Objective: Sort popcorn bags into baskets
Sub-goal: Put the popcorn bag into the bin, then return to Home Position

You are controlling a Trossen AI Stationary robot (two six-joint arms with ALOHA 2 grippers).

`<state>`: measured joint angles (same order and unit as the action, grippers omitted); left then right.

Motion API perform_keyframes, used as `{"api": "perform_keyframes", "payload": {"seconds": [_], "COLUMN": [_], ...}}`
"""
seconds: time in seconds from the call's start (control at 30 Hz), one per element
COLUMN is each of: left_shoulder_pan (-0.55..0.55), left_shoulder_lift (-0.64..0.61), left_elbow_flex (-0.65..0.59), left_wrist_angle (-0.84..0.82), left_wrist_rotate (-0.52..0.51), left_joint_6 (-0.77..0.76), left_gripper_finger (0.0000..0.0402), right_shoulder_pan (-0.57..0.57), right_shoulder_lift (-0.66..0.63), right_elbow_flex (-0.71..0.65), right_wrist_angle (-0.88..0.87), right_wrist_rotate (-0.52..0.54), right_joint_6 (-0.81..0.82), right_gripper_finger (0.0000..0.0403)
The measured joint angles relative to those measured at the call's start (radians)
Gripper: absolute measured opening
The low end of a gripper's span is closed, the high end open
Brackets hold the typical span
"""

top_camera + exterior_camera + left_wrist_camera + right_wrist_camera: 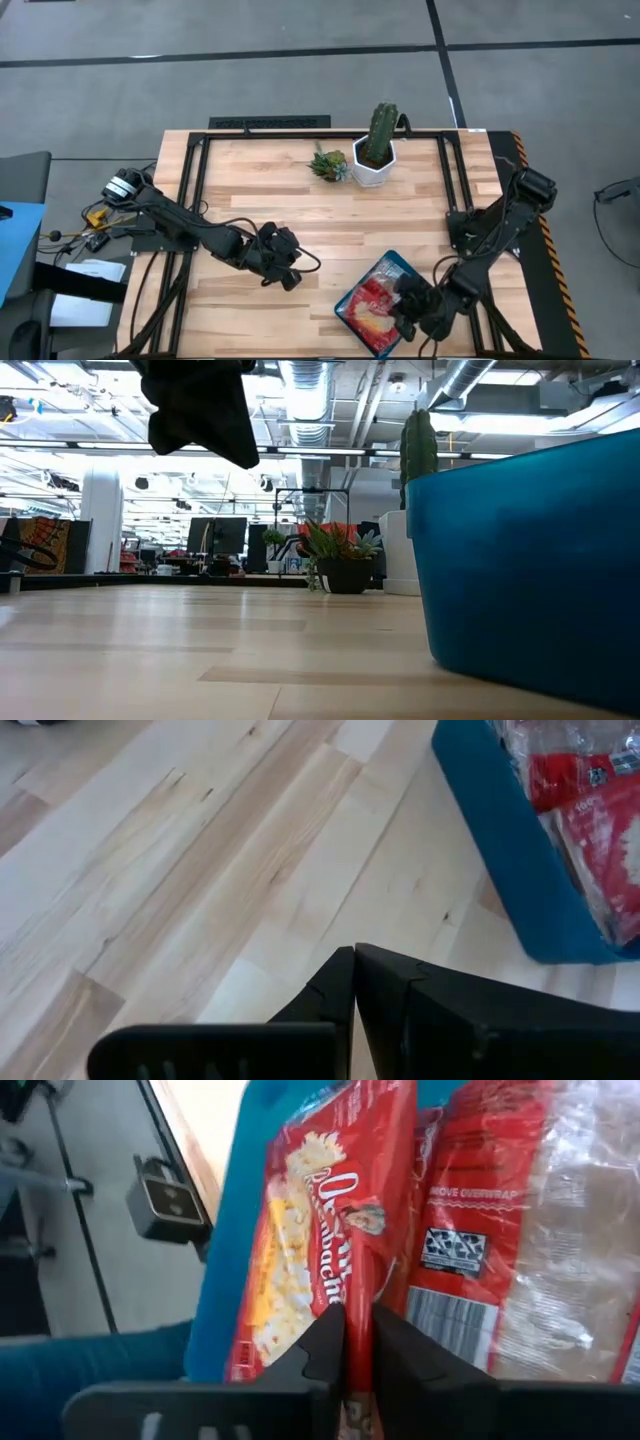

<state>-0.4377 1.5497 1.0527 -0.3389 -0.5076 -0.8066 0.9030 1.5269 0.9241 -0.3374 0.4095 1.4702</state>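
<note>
The teal-blue tray [352, 300] sits near the table's front edge, right of the middle, with red popcorn bags [375, 300] in it. It also shows in the low view [530, 560] and the left wrist view [500, 850]. My right gripper [412, 312] is over the tray, shut on a large red bag with a yellow popcorn picture [320, 1230]. A second packet with a barcode [470, 1260] lies beside that bag. My left gripper [285, 265] is shut and empty above bare table left of the tray; its closed fingers show in the left wrist view [353, 982]. My right gripper pinches a narrow red edge or fold of the large bag [358, 1305] between its two fingers, beside the yellow picture. The bag is over the tray. I cannot tell whether it is lifted clear of the other packets.
A white hexagonal pot with a cactus [376, 150] and a small spiky plant [328, 165] stand at the table's far middle. A black frame [190, 190] runs along the table's left, far and right sides. Bare wood [250, 210] lies between plants and tray.
</note>
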Motion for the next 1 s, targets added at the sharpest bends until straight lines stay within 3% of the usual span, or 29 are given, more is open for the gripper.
{"api": "perform_keyframes", "payload": {"seconds": [0.37,0.53,0.73,0.83,0.93,1.0], "left_shoulder_pan": [0.000,0.002,0.002,0.002,0.002,0.001], "left_shoulder_lift": [0.000,-0.027,-0.108,-0.153,-0.194,-0.228], "left_elbow_flex": [0.000,0.024,0.169,0.244,0.314,0.333], "left_wrist_angle": [0.001,0.018,0.011,0.003,-0.002,-0.004], "left_wrist_rotate": [0.001,0.007,0.003,0.001,0.002,0.030], "left_joint_6": [-0.025,-0.011,0.218,0.402,0.477,0.571], "left_gripper_finger": [0.0000,0.0000,0.0000,0.0000,0.0000,0.0000], "right_shoulder_pan": [-0.037,-0.041,-0.073,-0.096,-0.111,-0.115], "right_shoulder_lift": [-0.003,-0.086,-0.310,-0.428,-0.533,-0.596], "right_elbow_flex": [0.000,0.000,0.000,0.001,0.000,0.000], "right_wrist_angle": [0.013,0.000,-0.024,-0.050,-0.031,-0.015], "right_wrist_rotate": [-0.071,-0.069,-0.149,-0.207,-0.171,-0.142], "right_joint_6": [-0.142,-0.236,-0.435,-0.619,-0.696,-0.875], "right_gripper_finger": [0.0151,0.0186,0.0199,0.0200,0.0199,0.0196]}}
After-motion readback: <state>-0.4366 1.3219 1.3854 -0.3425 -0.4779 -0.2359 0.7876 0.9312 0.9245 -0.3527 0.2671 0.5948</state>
